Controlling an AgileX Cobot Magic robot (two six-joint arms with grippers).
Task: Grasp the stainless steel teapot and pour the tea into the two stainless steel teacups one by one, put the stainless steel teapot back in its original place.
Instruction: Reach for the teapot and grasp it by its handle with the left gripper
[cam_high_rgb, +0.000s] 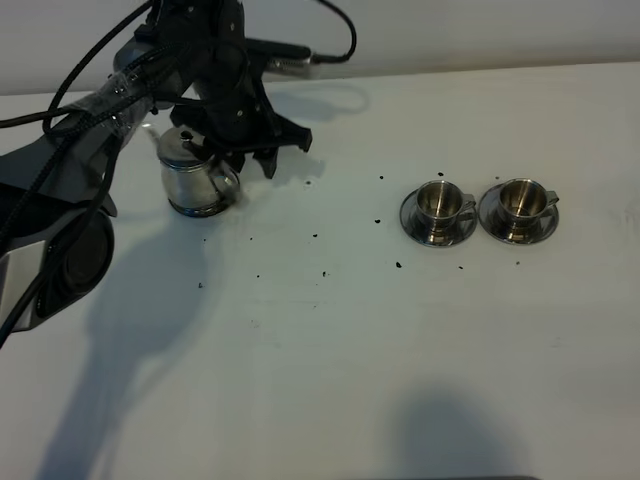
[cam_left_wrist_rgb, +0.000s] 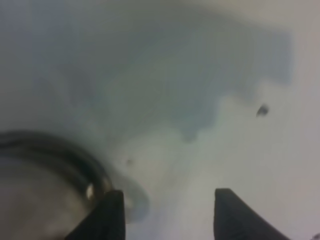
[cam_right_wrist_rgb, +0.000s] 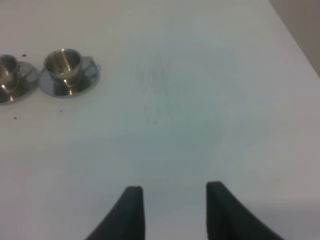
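Note:
The stainless steel teapot (cam_high_rgb: 195, 178) stands upright at the far left of the white table, its loop handle (cam_high_rgb: 228, 180) turned toward the cups. My left gripper (cam_high_rgb: 265, 152) hovers just over and beside that handle. It is open with nothing between its fingers. In the left wrist view the teapot (cam_left_wrist_rgb: 40, 195) is a blurred shape beside one finger (cam_left_wrist_rgb: 107, 217) of the left gripper (cam_left_wrist_rgb: 170, 215). The two stainless steel teacups (cam_high_rgb: 439, 200) (cam_high_rgb: 521, 198) sit on saucers at the right. My right gripper (cam_right_wrist_rgb: 175, 210) is open above bare table, away from the nearer teacup (cam_right_wrist_rgb: 62, 62).
Small black specks (cam_high_rgb: 398, 265) lie scattered on the table between the teapot and the cups. The left arm's cables (cam_high_rgb: 70, 100) hang over the far left. The table's edge (cam_right_wrist_rgb: 295, 40) shows in the right wrist view.

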